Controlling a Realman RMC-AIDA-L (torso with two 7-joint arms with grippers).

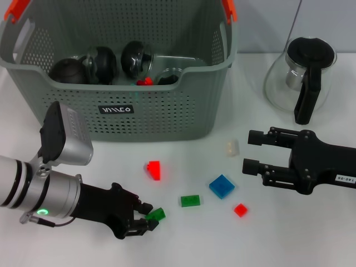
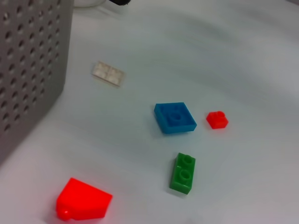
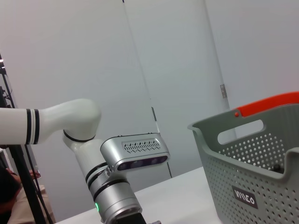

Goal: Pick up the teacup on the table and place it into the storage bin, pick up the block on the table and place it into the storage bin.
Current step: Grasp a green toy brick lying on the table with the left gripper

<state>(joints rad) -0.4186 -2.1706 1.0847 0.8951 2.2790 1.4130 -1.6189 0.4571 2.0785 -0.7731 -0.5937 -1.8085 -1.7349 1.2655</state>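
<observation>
The grey perforated storage bin (image 1: 167,119) stands at the back of the table; its corner also shows in the right wrist view (image 3: 261,172). Several dark round teacups (image 1: 100,62) and a small red block (image 1: 145,81) lie inside it. My left gripper (image 1: 149,216) is low at the front left, its fingers closing on a small green block (image 1: 158,213). On the table lie loose blocks: a red wedge (image 1: 154,169) (image 2: 83,199), a flat green one (image 1: 190,201) (image 2: 183,172), a blue one (image 1: 222,186) (image 2: 174,117), a small red one (image 1: 240,209) (image 2: 217,119) and a white one (image 1: 232,147) (image 2: 108,74). My right gripper (image 1: 251,151) hovers open at the right.
A glass teapot (image 1: 303,78) with a black lid and handle stands at the back right, beside the bin. The bin's wall (image 2: 28,70) rises close to the red wedge and the white block. White tabletop (image 1: 183,245) runs along the front.
</observation>
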